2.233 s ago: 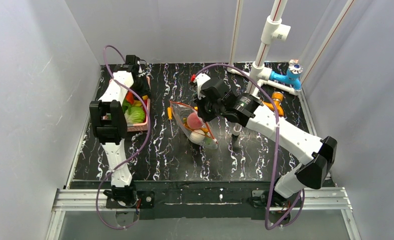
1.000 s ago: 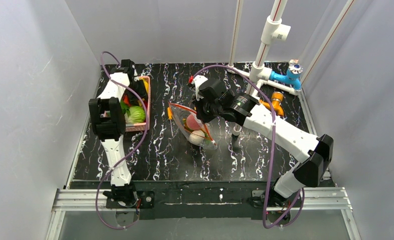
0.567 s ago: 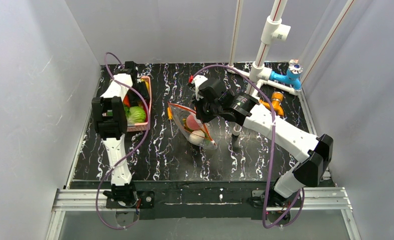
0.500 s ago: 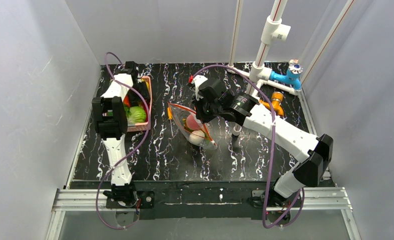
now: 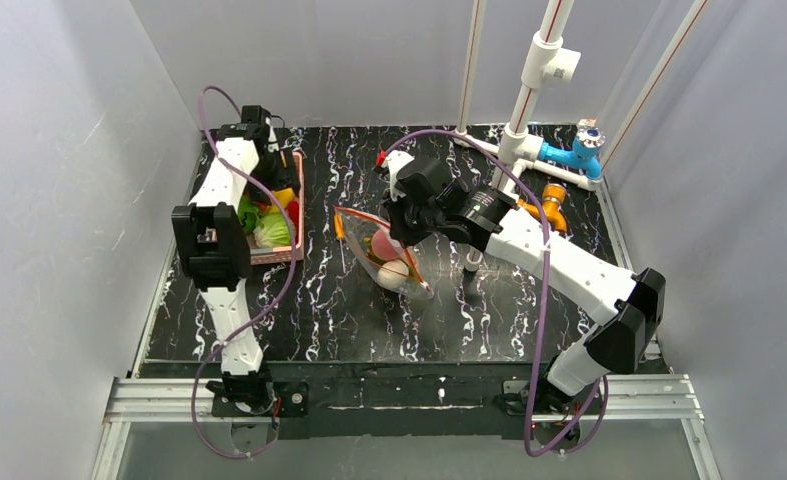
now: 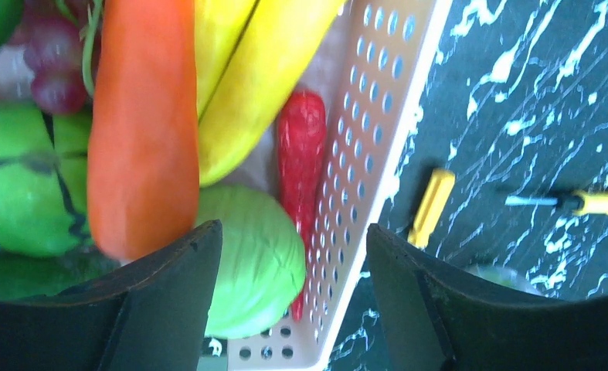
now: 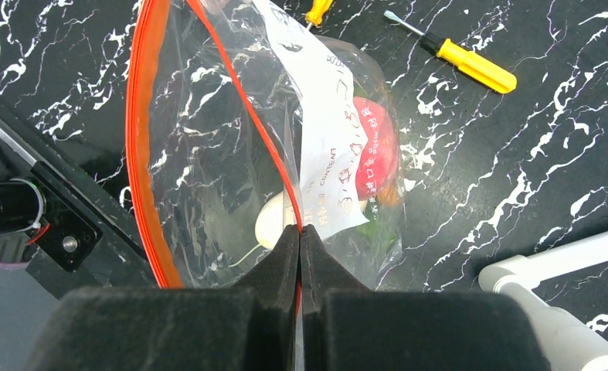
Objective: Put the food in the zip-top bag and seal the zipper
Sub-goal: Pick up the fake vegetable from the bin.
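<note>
Left gripper (image 6: 291,247), part open and empty, hovers over the cabbage (image 6: 246,267) in the pink basket (image 6: 378,154): centre it before closing. Right gripper (image 7: 299,239) pinches the zipper (image 7: 142,154), zip-top bag (image 7: 208,162) gaping.

This is a robotics lab test cell. Plain pale grey panel walls (image 5: 69,200) box in a black, white-veined marble-pattern table (image 5: 349,310). Two white jointed robot arms (image 5: 569,265) are bolted to a silver aluminium rail (image 5: 419,395) at the table's near edge. White plastic pipes (image 5: 547,60) rise at the back. The goods are props: plastic toy produce (image 6: 254,255) in a pink perforated plastic basket (image 6: 378,116).
</note>
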Motion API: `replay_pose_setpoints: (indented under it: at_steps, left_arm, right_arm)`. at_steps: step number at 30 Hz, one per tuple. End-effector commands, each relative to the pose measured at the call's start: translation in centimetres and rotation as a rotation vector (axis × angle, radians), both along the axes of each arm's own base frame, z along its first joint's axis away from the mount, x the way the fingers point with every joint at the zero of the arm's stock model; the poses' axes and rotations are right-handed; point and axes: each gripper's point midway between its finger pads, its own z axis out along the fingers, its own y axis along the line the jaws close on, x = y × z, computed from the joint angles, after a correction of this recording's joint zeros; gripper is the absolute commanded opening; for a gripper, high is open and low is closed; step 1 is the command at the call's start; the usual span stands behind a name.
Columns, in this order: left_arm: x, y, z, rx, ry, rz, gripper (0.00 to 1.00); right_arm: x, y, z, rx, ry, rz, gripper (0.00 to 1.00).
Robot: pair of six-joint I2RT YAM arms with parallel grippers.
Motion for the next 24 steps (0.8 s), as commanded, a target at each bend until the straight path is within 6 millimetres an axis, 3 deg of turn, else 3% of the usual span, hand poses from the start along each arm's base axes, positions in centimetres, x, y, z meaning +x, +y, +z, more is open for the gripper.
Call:
replay_pose_setpoints:
  at_steps: [1,12,24]
  left_arm:
    - [-3.7,-0.1,2.7,0.009,0.012,-0.016,0.68]
    - [-8.7,1.9,2.6,0.117,0.046,-0.029,0.70]
    - [-9.9,2.7,1.2,0.124,0.082,0.009,0.79]
  right_arm:
    - [0.2,0.4,1.7,0.063,-0.027,-0.001,0.01]
    - [-0.1,0.4,1.8,0.088,-0.030,0.008,0.01]
    - [0.4,-0.2,2.1,0.031,-0.070,-0.025,0.01]
